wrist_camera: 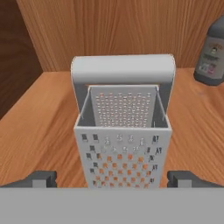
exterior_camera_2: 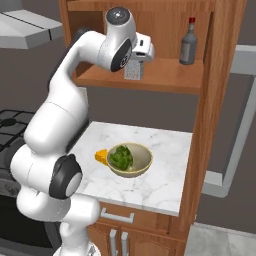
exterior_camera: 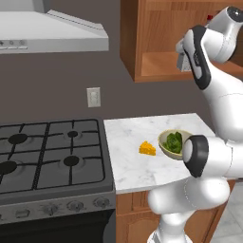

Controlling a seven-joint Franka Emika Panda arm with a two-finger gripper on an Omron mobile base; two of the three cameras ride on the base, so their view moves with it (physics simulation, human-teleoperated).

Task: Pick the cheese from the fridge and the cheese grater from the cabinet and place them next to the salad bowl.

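Wooden cabinet (wrist_camera: pixel 39 127) shelf: cheese grater (wrist_camera: pixel 122 131) between spread fingers (wrist_camera: pixel 43 178); bottle (wrist_camera: pixel 212 52) label unreadable.

Grey cheese grater (wrist_camera: pixel 122 135) dotted with holes on brown wood-grain cabinet (wrist_camera: pixel 39 127) shelf; beside it, dark bottle (exterior_camera_2: pixel 188 44), red cap; yellow-orange cheese (exterior_camera: pixel 147 148)

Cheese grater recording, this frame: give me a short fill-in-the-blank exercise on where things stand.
1. The cheese grater stands upright on the shelf of the ____.
2. The gripper has its jaws ____, one fingertip on each side of the grater's base.
3. The cheese lies on the marble counter right beside the ____.
4. The dark bottle on the same shelf has a ____ cap.

Missing words: cabinet; open; salad bowl; red
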